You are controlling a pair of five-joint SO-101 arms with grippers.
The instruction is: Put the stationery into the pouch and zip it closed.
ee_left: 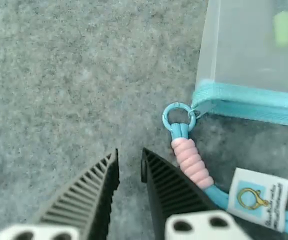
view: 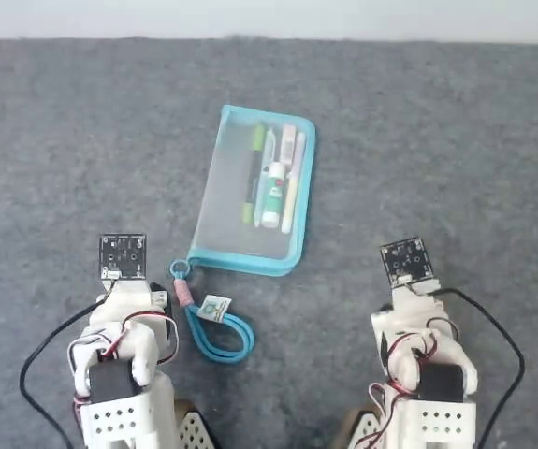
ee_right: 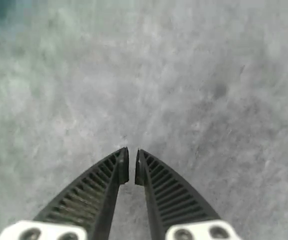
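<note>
A lab-like test bench: grey felt mat (view: 53, 131) backed by a plain pale wall (view: 269, 17).

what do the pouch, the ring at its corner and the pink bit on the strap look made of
Pouch: frosted translucent plastic, pens showing through, with woven teal fabric edging. Ring: probably metal painted teal, smooth and thin. Pink sleeve: likely soft rubber or silicone, ribbed and matte.
</note>
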